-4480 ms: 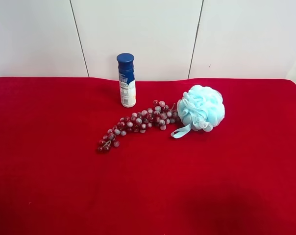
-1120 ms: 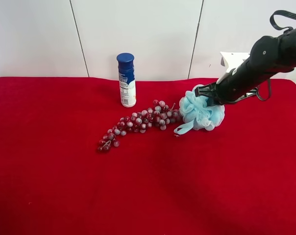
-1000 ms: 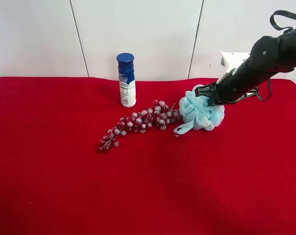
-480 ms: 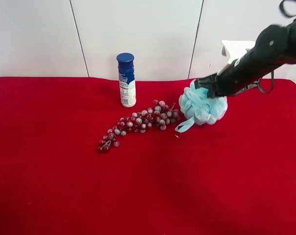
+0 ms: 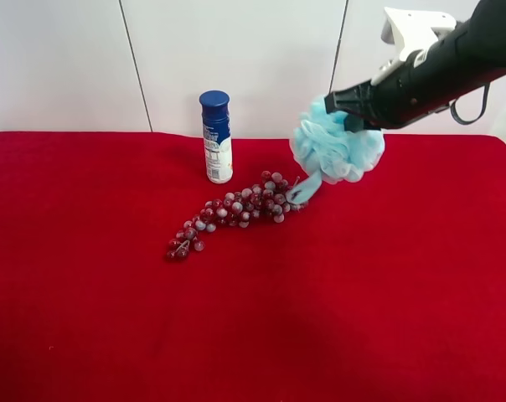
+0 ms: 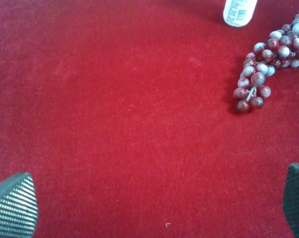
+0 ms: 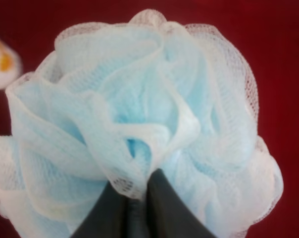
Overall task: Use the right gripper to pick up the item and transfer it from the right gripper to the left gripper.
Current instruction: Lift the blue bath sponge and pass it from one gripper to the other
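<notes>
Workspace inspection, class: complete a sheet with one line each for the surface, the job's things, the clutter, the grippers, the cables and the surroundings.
Surface: red cloth, flat, covering the table.
Job's things: pouf held clear of the cloth; its ribbon hangs down near the grapes.
Clutter: grapes lying on the cloth; bottle upright behind them.
Grippers: right gripper shut on the pouf; left gripper open over bare cloth, apart from the grapes.
Cables: one black cable looping under the right arm.
Surroundings: white panelled wall behind the table.
</notes>
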{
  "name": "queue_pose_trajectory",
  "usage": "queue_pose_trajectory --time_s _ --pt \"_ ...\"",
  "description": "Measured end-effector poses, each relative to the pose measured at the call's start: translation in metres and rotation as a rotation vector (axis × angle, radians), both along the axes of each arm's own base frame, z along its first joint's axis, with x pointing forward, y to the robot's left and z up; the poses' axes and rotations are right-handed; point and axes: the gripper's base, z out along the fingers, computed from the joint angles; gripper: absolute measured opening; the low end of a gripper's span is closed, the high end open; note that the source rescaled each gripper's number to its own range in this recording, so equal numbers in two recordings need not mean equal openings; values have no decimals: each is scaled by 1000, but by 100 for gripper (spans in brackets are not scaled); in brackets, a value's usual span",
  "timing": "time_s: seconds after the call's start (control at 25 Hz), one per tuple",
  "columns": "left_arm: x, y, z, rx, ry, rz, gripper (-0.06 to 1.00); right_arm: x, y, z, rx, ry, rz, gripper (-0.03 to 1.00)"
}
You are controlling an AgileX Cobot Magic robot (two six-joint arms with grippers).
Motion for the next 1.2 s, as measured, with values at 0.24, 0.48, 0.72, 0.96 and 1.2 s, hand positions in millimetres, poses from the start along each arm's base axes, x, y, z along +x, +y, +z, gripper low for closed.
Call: queue_pose_trajectory --time_s 0.24,0.48,0.72,0.96,1.2 --pt "0 0 0 0 0 0 100 -17 41 23 58 -48 119 2" --pt "0 0 0 0 0 0 100 -34 93 65 142 -143 269 2" --pt "0 0 0 0 0 0 100 -53 121 84 186 -190 389 2" --pt "0 0 0 0 0 0 100 -59 129 86 229 -187 462 2" --pt "0 0 0 0 0 0 100 -63 130 85 220 -170 514 2"
